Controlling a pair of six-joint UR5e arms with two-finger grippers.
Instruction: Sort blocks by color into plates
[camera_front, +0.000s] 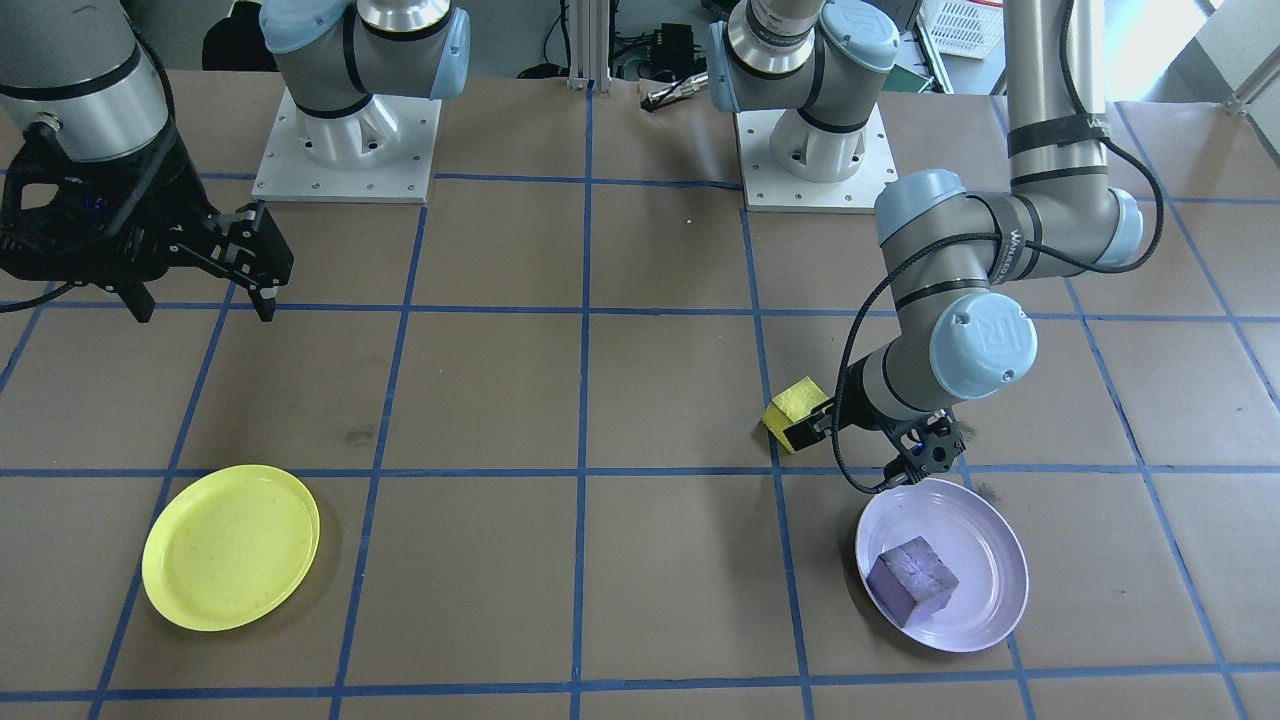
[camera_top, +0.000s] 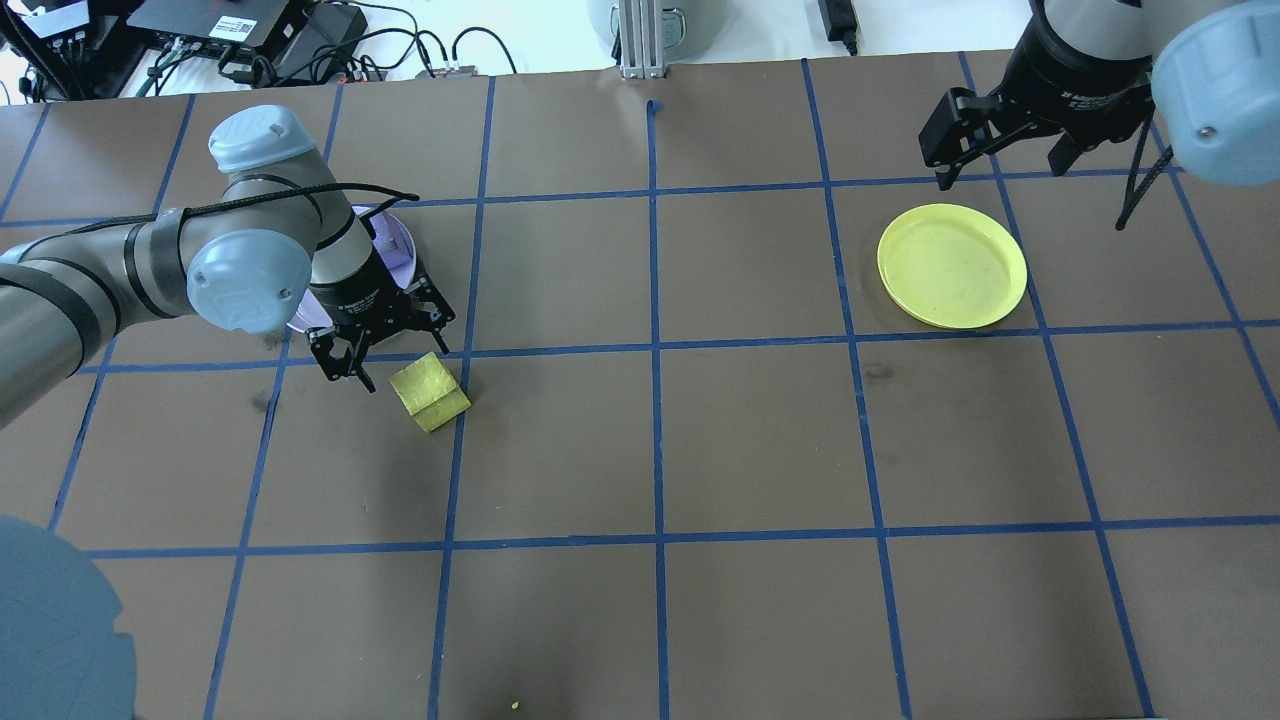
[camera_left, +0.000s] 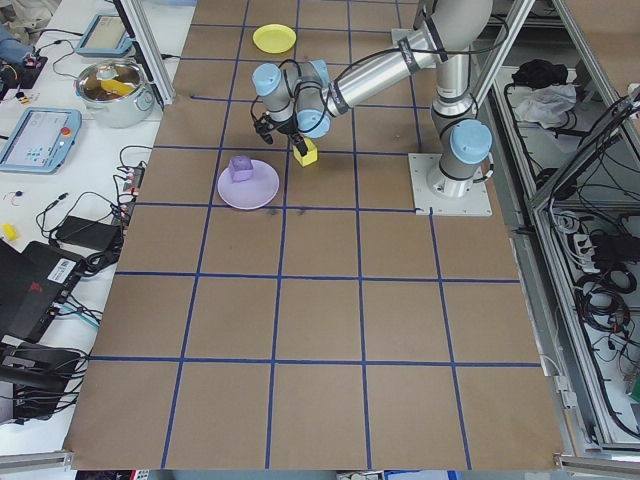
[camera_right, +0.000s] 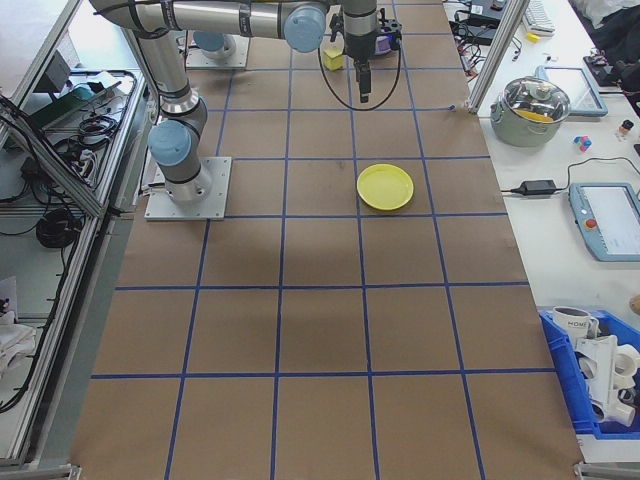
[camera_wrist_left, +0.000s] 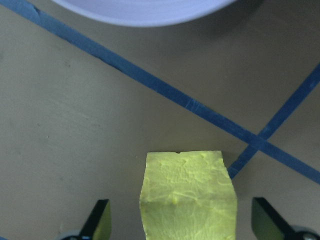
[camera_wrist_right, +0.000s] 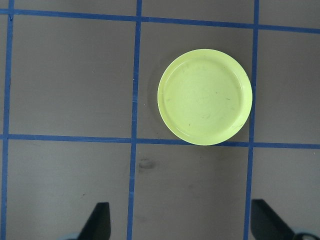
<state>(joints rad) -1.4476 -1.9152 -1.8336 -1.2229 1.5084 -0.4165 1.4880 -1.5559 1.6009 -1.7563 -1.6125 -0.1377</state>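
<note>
Already the purple block (camera_front: 912, 582) sits inside the lavender plate (camera_front: 985, 540), so that colour looks sorted. Just beside that plate, on the tabletop (camera_top: 700, 430), the yellow block (camera_top: 429, 392) lies between the spread fingers of the left hand (camera_top: 385, 352), which is open and not yet gripping it, seemingly lined up for a grasp. Its faces are rough, matte, bright yellow. Well away from the lavender plate, the right hand (camera_top: 1000, 150) hangs open above the empty yellow plate (camera_top: 952, 265).

Little lettering can be read. A white mug (camera_right: 574, 322) in the blue plastic bin (camera_right: 560, 352) at the table's end bears the word "HOME". Print on the black gripper bodies is too small to make out.
</note>
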